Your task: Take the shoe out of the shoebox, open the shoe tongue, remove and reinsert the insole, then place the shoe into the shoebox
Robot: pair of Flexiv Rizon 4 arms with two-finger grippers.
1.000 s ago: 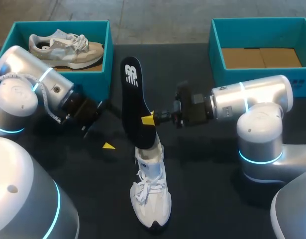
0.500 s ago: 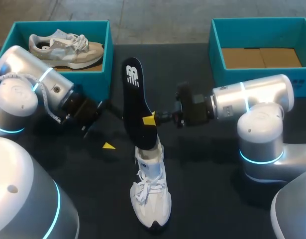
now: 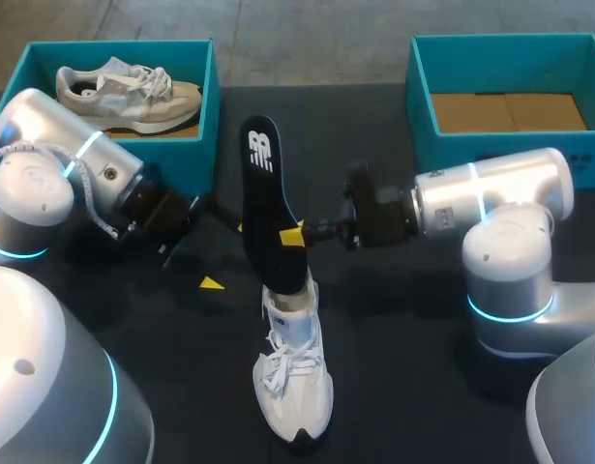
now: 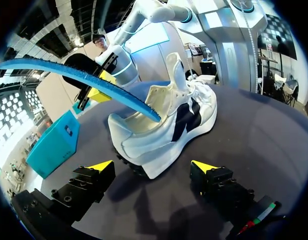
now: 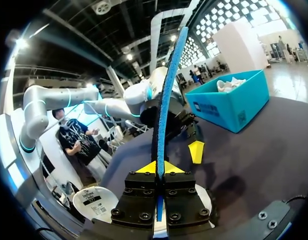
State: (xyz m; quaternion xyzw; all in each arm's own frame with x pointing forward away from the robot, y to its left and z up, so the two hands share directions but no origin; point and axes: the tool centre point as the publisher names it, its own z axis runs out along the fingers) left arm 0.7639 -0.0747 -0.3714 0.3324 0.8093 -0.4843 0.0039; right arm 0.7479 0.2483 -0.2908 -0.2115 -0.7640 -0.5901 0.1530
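A white shoe (image 3: 292, 382) lies on the black table with its toe toward the near edge; the left wrist view shows its heel (image 4: 143, 150) closest. A black insole (image 3: 266, 188) with a blue underside (image 4: 78, 79) stands up steeply, its lower end at the shoe's opening. My right gripper (image 3: 293, 235) is shut on the insole's edge (image 5: 166, 100) about midway along; its own view shows the tips (image 5: 158, 167) pinching it. My left gripper (image 3: 226, 256) stands open just behind the heel, its fingertips (image 4: 101, 165) wide apart and holding nothing.
A teal shoebox (image 3: 212, 116) at the back left holds a second, beige shoe (image 3: 133, 92). Another teal shoebox (image 3: 420, 106) at the back right shows only its cardboard floor. Both arms' bodies fill the near corners of the table.
My right gripper has drawn back slightly to the right, carrying the insole a little that way. The left arm and the shoe have not moved.
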